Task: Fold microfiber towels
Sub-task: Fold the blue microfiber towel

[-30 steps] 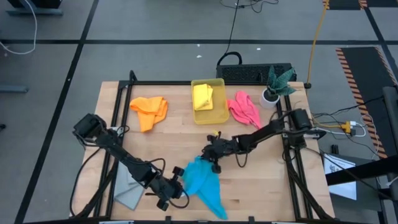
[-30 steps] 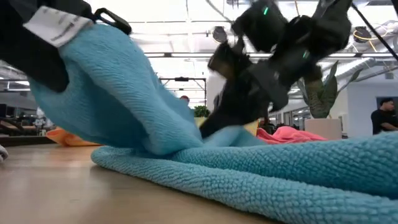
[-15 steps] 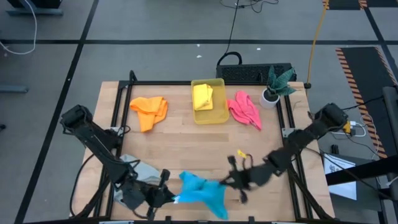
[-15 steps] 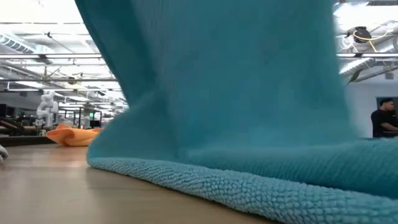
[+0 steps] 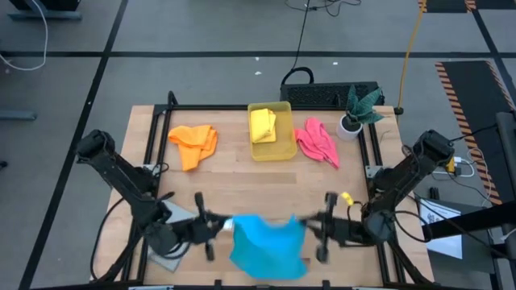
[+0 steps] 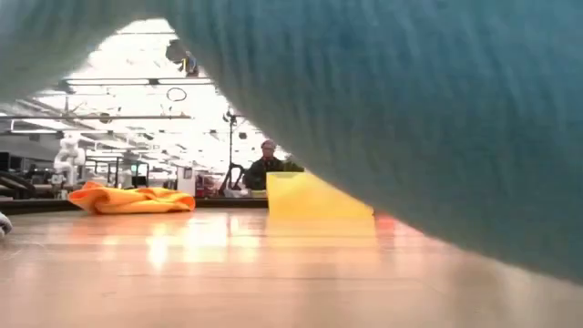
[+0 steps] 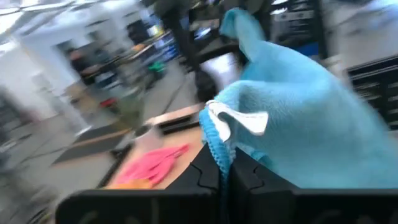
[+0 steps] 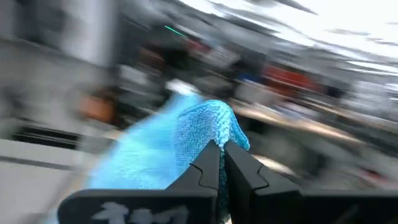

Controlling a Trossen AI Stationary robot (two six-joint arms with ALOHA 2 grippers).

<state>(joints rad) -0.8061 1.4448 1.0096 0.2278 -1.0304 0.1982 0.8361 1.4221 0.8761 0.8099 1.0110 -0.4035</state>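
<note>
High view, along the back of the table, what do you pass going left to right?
Orange towel → translucent yellow bin with the yellow towel in it → pink towel → plant in its white pot.

I'm running this rig in what looks like a big open robotics lab. Around the wooden table [image 5: 242,173] I see grey floor marked with black tape lines and loose cables; beyond the table, bright ceiling lights, exposed beams, and a person [image 6: 265,162] seated at a workstation.
</note>
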